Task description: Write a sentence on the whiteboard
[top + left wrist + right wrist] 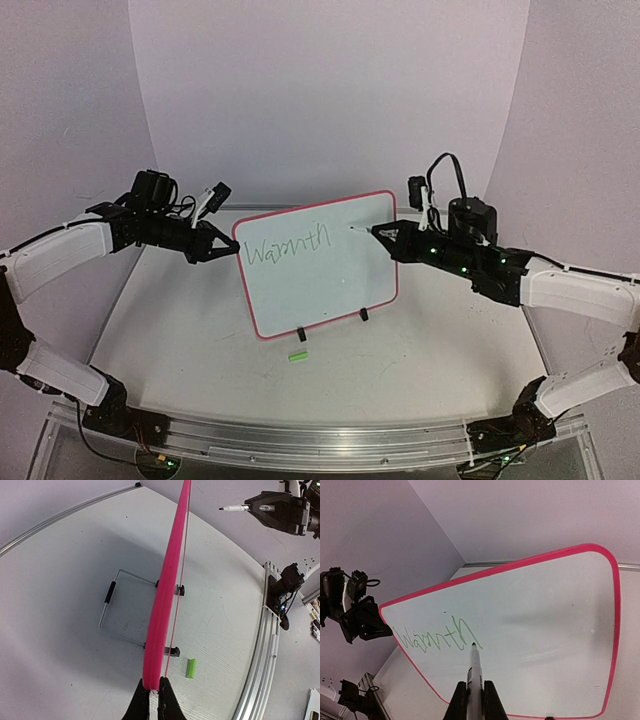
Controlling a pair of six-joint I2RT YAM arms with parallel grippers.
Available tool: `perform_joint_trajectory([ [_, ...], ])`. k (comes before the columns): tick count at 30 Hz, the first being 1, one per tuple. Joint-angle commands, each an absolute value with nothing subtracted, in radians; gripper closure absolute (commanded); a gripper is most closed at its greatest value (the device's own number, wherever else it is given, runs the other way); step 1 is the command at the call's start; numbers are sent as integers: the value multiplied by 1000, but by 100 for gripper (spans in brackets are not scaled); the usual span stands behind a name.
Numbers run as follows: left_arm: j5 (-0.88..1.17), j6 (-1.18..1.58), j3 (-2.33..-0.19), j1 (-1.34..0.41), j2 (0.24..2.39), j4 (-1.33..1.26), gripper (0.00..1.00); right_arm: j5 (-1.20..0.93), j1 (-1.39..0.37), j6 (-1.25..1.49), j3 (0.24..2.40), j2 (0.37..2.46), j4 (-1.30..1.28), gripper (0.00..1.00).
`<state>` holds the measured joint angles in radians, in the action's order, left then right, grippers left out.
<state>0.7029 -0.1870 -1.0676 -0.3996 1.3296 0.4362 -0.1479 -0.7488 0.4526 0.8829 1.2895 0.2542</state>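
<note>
The whiteboard (pixel 330 285), pink-framed, stands tilted on its stand at the table's middle. The sentence (pixel 285 247) is one thin green word, "Warmth", at the upper left of the face (pixel 432 637). My left gripper (pixel 232 250) is shut on the board's left edge, its jaws pinching the pink frame (pixel 167 590). My right gripper (pixel 385 235) is shut on a white marker (pixel 475 667). The marker's tip points at the face just right of the word. In the left wrist view the marker (pixel 235 508) ends a short gap away from the board.
A green marker cap (pixel 298 355) lies on the table in front of the board (pixel 191 668). A wire stand (pixel 120 615) with black clip feet (pixel 364 314) props the board from behind. An aluminium rail (pixel 300 440) runs along the near edge.
</note>
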Motion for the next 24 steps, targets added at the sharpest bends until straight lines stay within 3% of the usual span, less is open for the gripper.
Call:
perform_joint_trajectory([
  [1, 661, -220, -1081, -422, 1355, 505, 100, -243, -691, 447, 867, 1278, 244, 100],
  [24, 665, -222, -1083, -422, 1368, 507, 100, -176, -660, 444, 988, 1418, 285, 100],
])
